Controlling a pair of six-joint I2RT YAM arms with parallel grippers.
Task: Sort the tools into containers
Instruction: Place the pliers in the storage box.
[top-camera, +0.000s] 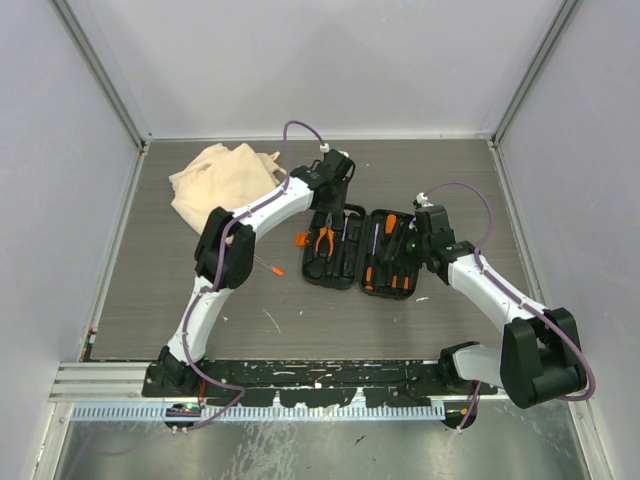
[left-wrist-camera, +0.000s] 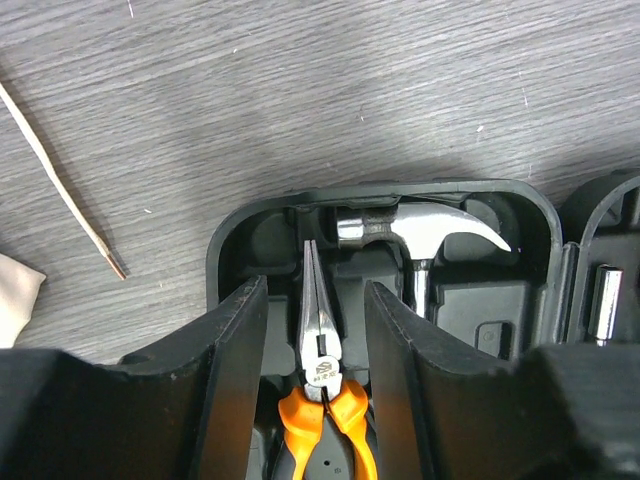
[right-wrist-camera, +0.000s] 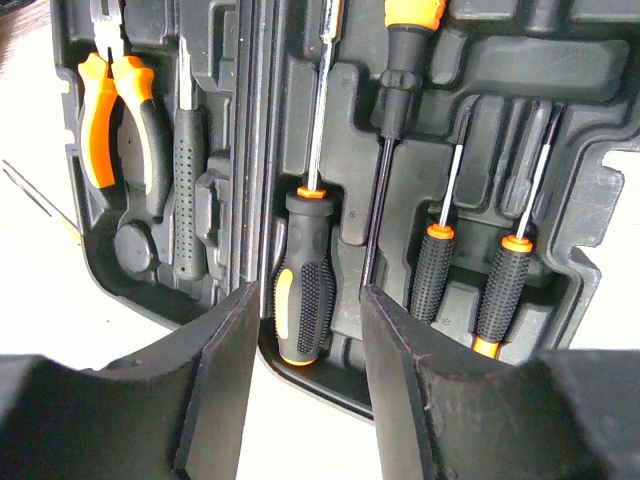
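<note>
Your left gripper (left-wrist-camera: 315, 292) is spread apart, straddling the pliers (left-wrist-camera: 322, 410) lying in the tool case (left-wrist-camera: 228, 245) beside the hammer (left-wrist-camera: 440, 222). Lift crooked and a finger could drag them out. Over on the other half, the right gripper (right-wrist-camera: 305, 300) is apart too, above a screwdriver (right-wrist-camera: 300, 310).

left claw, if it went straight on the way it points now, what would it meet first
Most likely the pliers in the black case: their nose lies between the open fingers of the left claw, with the case tray right behind. Depth is unclear.
</note>
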